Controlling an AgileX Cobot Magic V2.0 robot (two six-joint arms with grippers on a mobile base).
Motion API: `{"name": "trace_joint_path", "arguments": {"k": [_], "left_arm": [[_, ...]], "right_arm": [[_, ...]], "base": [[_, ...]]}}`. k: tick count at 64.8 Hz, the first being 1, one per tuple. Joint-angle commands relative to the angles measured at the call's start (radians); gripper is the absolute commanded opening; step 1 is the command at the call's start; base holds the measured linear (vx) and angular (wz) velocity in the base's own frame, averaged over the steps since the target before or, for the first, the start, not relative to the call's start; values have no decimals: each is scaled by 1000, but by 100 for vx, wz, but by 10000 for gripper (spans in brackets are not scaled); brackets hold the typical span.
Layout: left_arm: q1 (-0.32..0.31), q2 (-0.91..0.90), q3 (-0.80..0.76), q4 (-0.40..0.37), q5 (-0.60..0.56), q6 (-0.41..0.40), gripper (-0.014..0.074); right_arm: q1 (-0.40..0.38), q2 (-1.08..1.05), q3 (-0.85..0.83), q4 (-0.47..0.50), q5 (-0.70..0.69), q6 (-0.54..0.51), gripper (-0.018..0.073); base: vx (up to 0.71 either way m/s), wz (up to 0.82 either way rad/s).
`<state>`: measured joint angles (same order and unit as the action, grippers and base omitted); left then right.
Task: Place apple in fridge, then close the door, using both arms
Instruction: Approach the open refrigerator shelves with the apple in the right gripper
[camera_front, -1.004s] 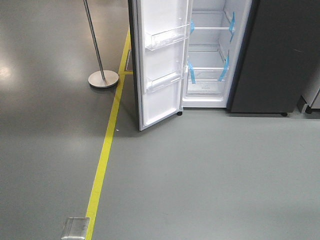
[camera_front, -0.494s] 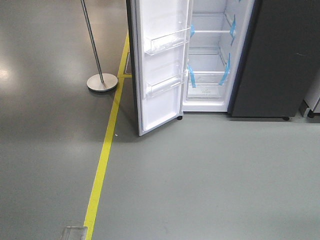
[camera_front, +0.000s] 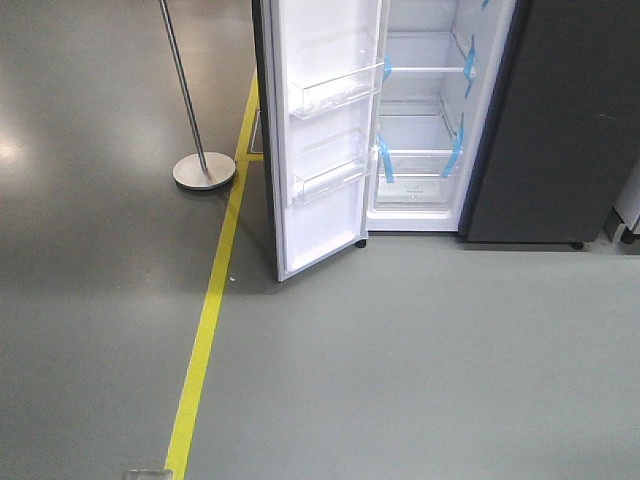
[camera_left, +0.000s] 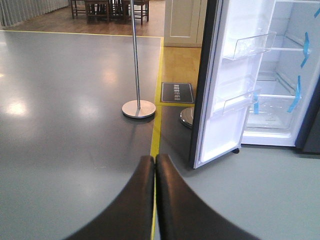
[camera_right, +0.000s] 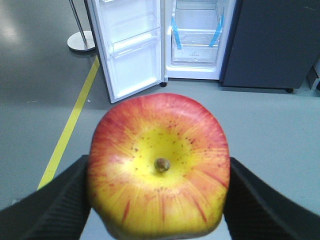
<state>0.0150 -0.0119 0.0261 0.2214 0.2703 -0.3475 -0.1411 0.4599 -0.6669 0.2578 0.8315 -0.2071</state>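
no legible text anywhere. dark floor plate (camera_left: 176, 92) beside the yellow line (camera_left: 156, 134) carries several rows of white characters, too small to read. faint print on the fridge (camera_front: 425, 110) bottom drawer (camera_front: 412, 190), unreadable too.

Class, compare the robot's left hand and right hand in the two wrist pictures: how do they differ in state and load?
The left hand is shut, its black fingers pressed together, while the right hand is held partly open by what it grips. The right hand clamps a glossy red-and-yellow apple between its fingers, while the left hand holds nothing. Both hands face the open white-lined fridge.
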Motion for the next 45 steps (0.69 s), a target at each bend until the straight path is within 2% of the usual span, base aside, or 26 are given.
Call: {"name": "trace_joint_path", "arguments": {"k": [1, 45], "left_arm": [[-8, -13, 21, -4, -78, -6, -6], [-8, -13, 21, -4, -78, -6, -6]], "right_arm": [[-4, 5, -27, 14, -74, -3, 125], [-4, 5, -27, 14, -74, -3, 125]], "base": [[8, 0], [8, -1]]}}
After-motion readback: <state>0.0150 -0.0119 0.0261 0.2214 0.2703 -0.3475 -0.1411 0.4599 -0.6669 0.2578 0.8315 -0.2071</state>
